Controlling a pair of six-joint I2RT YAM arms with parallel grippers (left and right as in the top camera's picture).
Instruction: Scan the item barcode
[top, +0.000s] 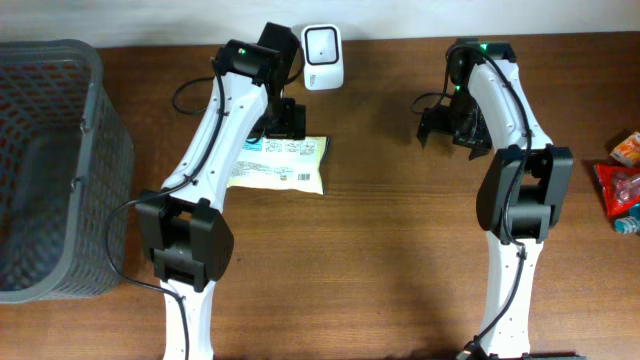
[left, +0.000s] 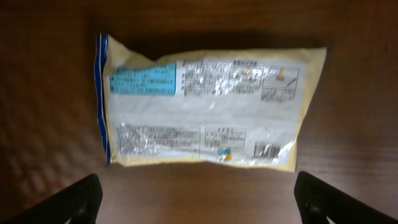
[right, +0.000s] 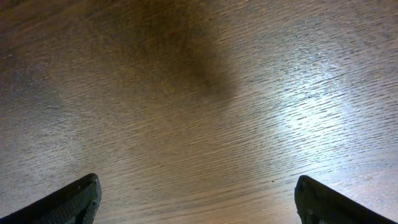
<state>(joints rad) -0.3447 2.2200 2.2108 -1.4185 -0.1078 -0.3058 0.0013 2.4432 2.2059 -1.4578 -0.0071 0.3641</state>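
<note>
Right of the grey basket, the left gripper is hovering with its fingers spread wide, holding nothing. The packet is lying flat on the table beneath it, barcode facing up, just in front of the scanner. Presenting seems to be pending; the next move is probably calling for a regrip and a turn of the barcode toward the scanner's window. The right gripper is hanging equally wide, empty. At the right edge, snack packs are getting cut off, their labels unreadable.

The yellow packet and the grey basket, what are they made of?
The yellow packet looks like thin, glossy plastic film: it is crinkled and light glints off it. The grey basket seems to be matte moulded plastic, judging by its even mesh of small holes, though coated wire cannot be ruled out.
</note>
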